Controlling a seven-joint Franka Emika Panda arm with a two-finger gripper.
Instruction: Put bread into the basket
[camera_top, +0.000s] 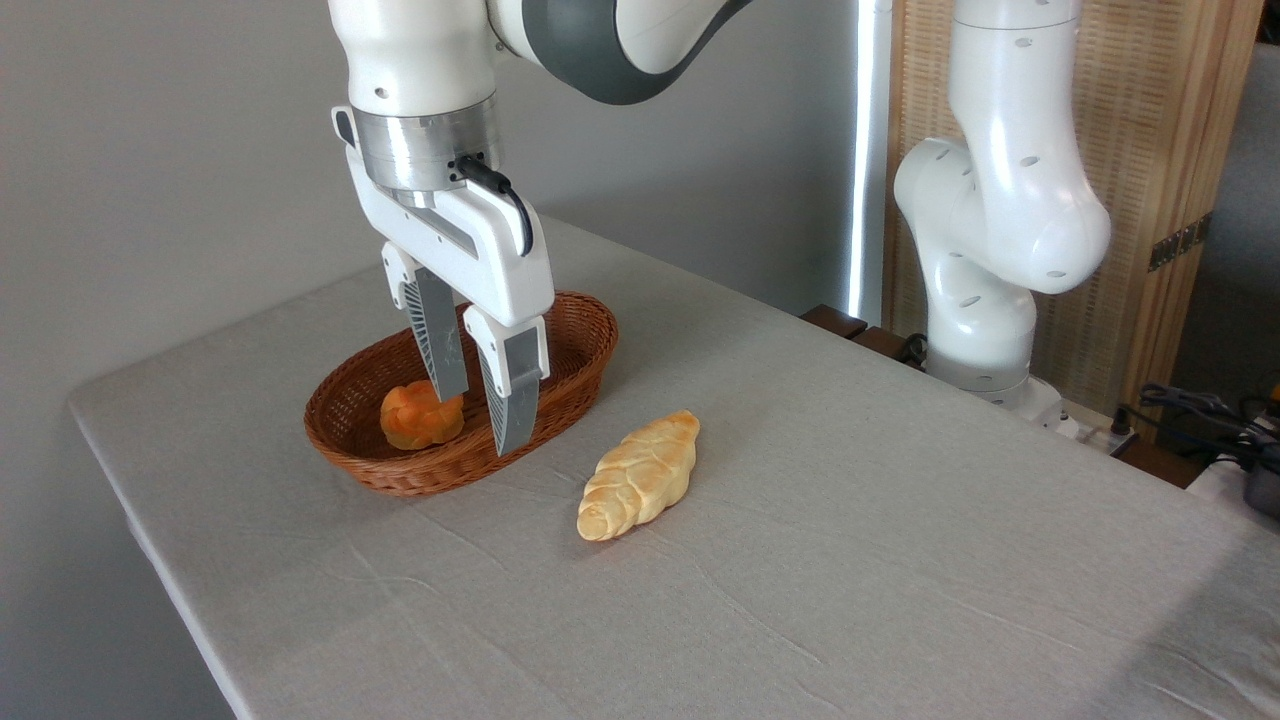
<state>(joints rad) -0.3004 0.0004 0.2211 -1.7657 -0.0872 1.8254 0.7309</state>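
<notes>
Tool (483, 420) hangs released and empty over my reddish-brown oval wicker basket (575, 375), beside a small round orange bun (420, 417). My pale golden braided loaf (640, 475) lies on the grey-clothed desk (850, 560), just right of the basket. I judge it light and soft; I'd pinch gently across its thick middle.

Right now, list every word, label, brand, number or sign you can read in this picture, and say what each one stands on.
There is no readable text.
The gripper and the white arm carry no visible lettering or logo.
The bread, the orange bun, the basket and the table cloth are unmarked.
The cluttered items at the right edge are too small and blurred to show any label.
</notes>
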